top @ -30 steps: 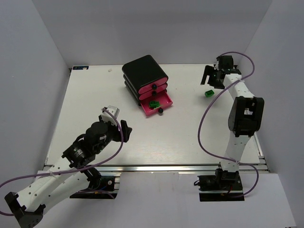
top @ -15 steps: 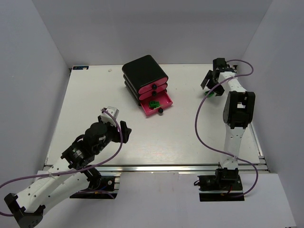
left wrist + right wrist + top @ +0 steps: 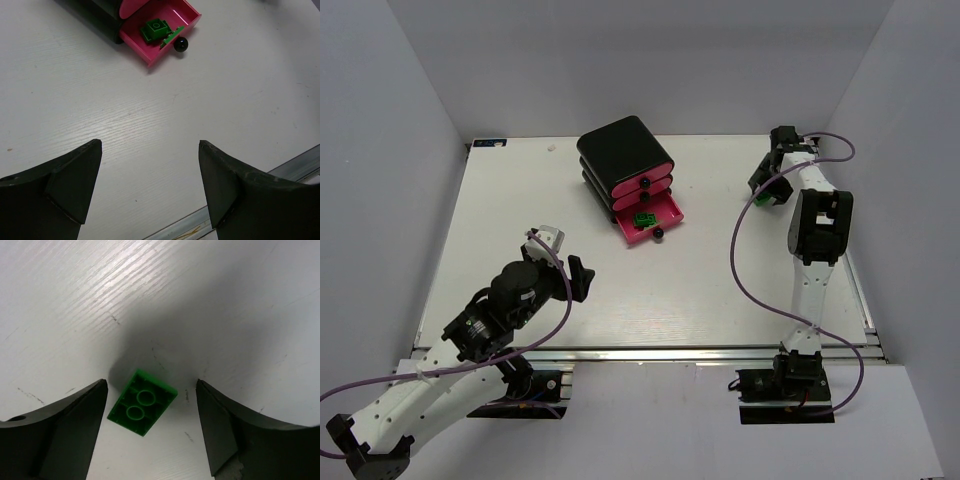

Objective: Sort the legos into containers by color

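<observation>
A black cabinet [image 3: 620,145] holds three pink drawers. The bottom drawer [image 3: 668,212] is pulled open, with green bricks [image 3: 643,218] inside; it also shows in the left wrist view [image 3: 187,12] with the bricks [image 3: 155,29]. A green brick [image 3: 142,401] lies upside down on the table between the open fingers of my right gripper [image 3: 150,410], closer to the left finger; it is barely seen in the top view [image 3: 759,197]. My right gripper [image 3: 767,190] hangs low over it at the far right. My left gripper [image 3: 150,165] is open and empty above bare table, near the front edge.
The table's metal front rail [image 3: 295,165] runs just below my left gripper. The white walls of the enclosure stand close behind my right arm [image 3: 820,225]. A small white scrap [image 3: 551,148] lies at the back of the table.
My right gripper has come down over the green brick, which now lies between its fingers. My left arm has barely moved.
</observation>
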You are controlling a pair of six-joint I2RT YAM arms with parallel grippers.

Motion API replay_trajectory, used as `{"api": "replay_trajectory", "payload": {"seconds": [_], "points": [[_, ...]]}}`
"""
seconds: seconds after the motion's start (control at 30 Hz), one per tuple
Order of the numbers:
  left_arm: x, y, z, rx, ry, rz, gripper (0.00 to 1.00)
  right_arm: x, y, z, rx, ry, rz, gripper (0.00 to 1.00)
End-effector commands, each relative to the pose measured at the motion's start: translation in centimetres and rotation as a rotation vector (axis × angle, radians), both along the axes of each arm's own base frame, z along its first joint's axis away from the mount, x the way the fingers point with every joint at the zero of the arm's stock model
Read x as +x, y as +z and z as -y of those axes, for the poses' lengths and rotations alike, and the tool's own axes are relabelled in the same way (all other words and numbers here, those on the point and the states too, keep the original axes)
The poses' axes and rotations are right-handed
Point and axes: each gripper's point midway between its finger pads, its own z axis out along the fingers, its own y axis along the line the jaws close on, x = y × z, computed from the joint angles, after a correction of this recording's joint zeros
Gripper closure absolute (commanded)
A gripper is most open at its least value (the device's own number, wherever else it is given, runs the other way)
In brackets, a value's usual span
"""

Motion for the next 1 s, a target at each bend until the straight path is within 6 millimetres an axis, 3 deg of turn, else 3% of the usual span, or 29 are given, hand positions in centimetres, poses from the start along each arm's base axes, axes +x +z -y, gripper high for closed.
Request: {"api": "replay_trajectory", "payload": {"seconds": [0.0,0.03,0.1,0.2,0.3,0.33,0.43,0.5,0.53,0.6,0.63,0.67,0.7,0.73,0.77,0.8,0.83,0.87,0.9,0.97], "points": [[-0.1,0.1,0.0,-0.003,-0.002,-0.001,0.13,1.1,0.8,1.0,0.022,-0.037,0.045,0.28],[0.0,0.1,0.0,-0.003,-0.002,-0.002,0.13,1.0,0.7,0.8,0.029,-0.033,0.042,0.37],[0.0,0.0,0.0,0.002,-0.001,-0.005,0.13,0.9,0.3,0.8,0.052,-0.025,0.037,0.46],[0.0,0.0,-0.1,0.000,0.001,-0.004,0.12,0.7,0.2,0.6,0.083,-0.007,0.034,0.73],[0.0,0.0,-0.2,0.001,0.007,-0.002,0.12,0.0,0.0,0.3,0.120,0.025,0.034,0.88],[0.0,0.0,-0.2,0.000,0.010,-0.004,0.12,0.3,1.2,0.2,0.115,0.047,0.071,0.98],[0.0,0.0,-0.4,0.003,0.015,-0.002,0.12,-0.4,3.0,-0.7,0.124,0.149,0.128,1.00],[0.0,0.0,-0.4,0.001,0.018,-0.001,0.12,-0.9,4.4,-2.3,0.149,0.257,0.176,1.00],[0.0,0.1,-0.4,-0.002,0.017,0.002,0.12,-2.3,5.4,-3.7,0.175,0.370,0.205,1.00],[-0.1,0.2,-0.4,-0.007,0.017,0.006,0.12,-2.9,7.1,-6.5,0.178,0.530,0.291,1.00],[-0.1,0.3,-0.5,-0.010,0.018,0.010,0.12,-4.4,8.1,-7.4,0.177,0.586,0.313,1.00],[-0.1,0.4,-0.5,-0.014,0.020,0.013,0.12,-4.8,8.7,-9.6,0.145,0.711,0.359,1.00],[-0.1,0.4,-0.5,-0.015,0.021,0.012,0.12,-5.3,10.6,-10.3,0.118,0.755,0.411,1.00],[-0.1,0.5,-0.6,-0.018,0.022,0.016,0.12,-6.1,11.3,-12.5,0.101,0.827,0.441,1.00],[-0.1,0.5,-0.7,-0.017,0.025,0.016,0.12,-6.9,10.8,-13.5,0.082,0.923,0.472,1.00],[-0.1,0.5,-0.7,-0.019,0.025,0.016,0.12,-7.3,12.4,-14.3,0.059,0.968,0.529,1.00],[-0.1,0.5,-0.7,-0.018,0.028,0.016,0.12,-8.0,12.9,-16.3,0.061,1.039,0.564,1.00],[-0.1,0.6,-0.8,-0.021,0.033,0.020,0.12,-8.8,12.3,-16.8,0.030,1.121,0.579,1.00],[-0.1,0.6,-0.9,-0.021,0.035,0.021,0.12,-8.9,13.8,-18.0,0.006,1.184,0.650,1.00],[-0.1,0.6,-1.0,-0.021,0.041,0.021,0.11,-9.9,14.2,-19.8,0.009,1.278,0.699,1.00]]}}
